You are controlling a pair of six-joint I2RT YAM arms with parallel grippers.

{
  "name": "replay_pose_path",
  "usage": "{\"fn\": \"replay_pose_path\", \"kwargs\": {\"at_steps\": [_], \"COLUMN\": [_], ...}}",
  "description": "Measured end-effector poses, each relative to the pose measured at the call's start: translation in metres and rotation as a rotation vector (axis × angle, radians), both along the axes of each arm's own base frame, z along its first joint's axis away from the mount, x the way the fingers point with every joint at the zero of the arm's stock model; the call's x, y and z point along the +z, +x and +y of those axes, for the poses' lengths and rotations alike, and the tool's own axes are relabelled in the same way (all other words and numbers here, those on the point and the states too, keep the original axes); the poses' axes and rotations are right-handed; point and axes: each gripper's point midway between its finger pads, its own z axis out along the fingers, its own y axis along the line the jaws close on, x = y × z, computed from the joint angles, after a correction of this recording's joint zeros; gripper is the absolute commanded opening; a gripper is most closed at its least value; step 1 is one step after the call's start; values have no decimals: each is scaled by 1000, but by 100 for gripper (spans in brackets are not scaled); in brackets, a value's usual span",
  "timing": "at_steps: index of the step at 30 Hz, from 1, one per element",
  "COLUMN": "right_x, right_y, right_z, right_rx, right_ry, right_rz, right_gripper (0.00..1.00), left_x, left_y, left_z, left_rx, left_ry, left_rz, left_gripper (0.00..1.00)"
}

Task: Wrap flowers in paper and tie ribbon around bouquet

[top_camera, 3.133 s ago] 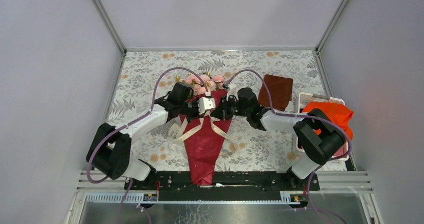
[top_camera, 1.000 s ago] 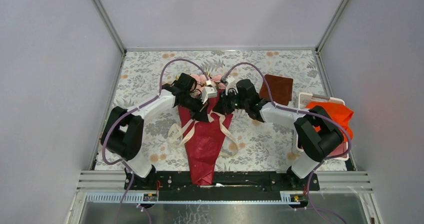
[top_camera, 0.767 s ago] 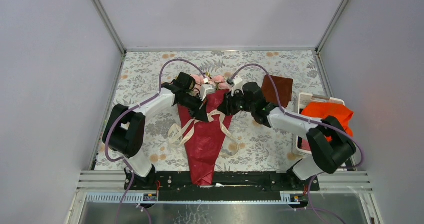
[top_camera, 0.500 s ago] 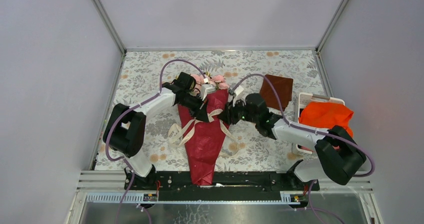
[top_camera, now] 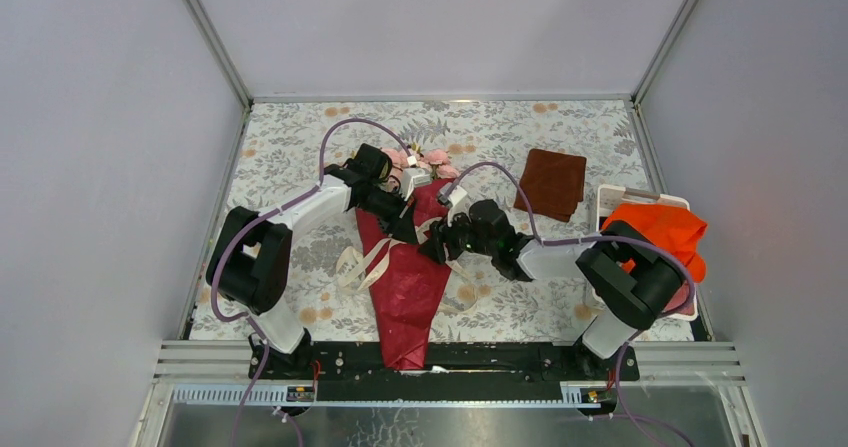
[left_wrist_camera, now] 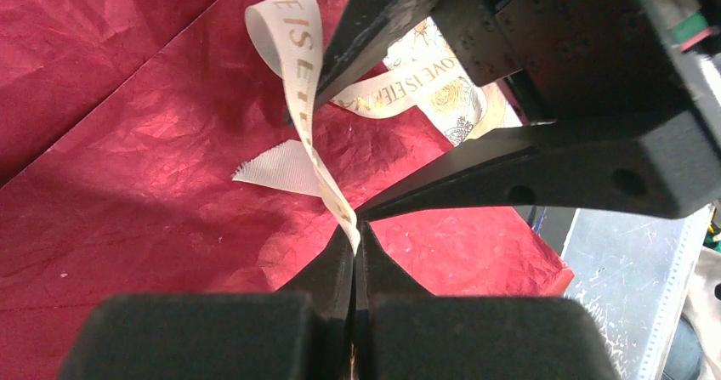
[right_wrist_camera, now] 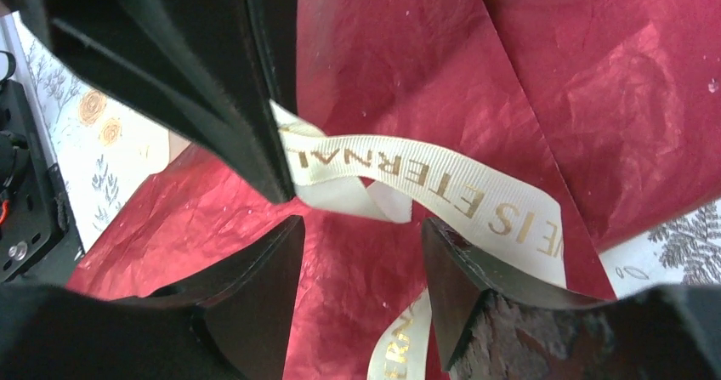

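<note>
One cream ribbon (left_wrist_camera: 299,91) printed with gold letters crosses the waist of the bouquet (top_camera: 408,297), a cone of crimson paper (left_wrist_camera: 144,201) lying flat near the middle of the table (top_camera: 290,147). The cone's wide mouth points away from the arm bases and its narrow tail reaches the near edge. Pink flowers (top_camera: 425,157) show at the mouth, partly hidden by the left arm. Loose loops and tails of the ribbon spill onto the table on both sides of the cone.

The left claw (left_wrist_camera: 354,237) is closed tight on one strand of the ribbon, pinching it at the fingertips just above the paper. From there the strand rises, curls over and runs off toward the table. A short cut end lies on the paper beside it. The right claw (right_wrist_camera: 357,257) comes in from the opposite side, its tips close to those of the left. Its jaws stand apart with nothing pinched between them; the lettered strand passes across the gap and over one finger. In the left wrist view, one of its fingers touches the raised strand.

Further right on the table, well apart from the bouquet, lies a brown folded square (top_camera: 552,182). Beyond it, near the right edge, an orange cloth (top_camera: 660,229) is heaped in a white tray (top_camera: 606,199).
</note>
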Motion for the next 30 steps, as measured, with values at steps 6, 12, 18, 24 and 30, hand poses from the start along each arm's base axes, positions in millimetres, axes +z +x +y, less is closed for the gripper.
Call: {"fn": "replay_pose_path", "kwargs": {"at_steps": [6, 12, 18, 24, 30], "right_x": [-7, -6, -8, -19, -21], "right_y": [6, 9, 9, 7, 6], "right_z": [10, 20, 18, 8, 7], "right_rx": [9, 20, 7, -11, -12], "right_ry": [17, 63, 66, 44, 37], "right_rz": [3, 12, 16, 48, 55], "right_gripper": [46, 0, 0, 0, 0], "left_x": [0, 0, -6, 17, 5], "left_y": [0, 1, 6, 31, 35], "left_z": [0, 0, 10, 39, 93], "left_rx": [0, 0, -13, -28, -9], "left_ry": [0, 2, 60, 129, 264], "left_rz": [-1, -6, -61, -199, -323], "left_gripper": [0, 43, 88, 77, 65]}}
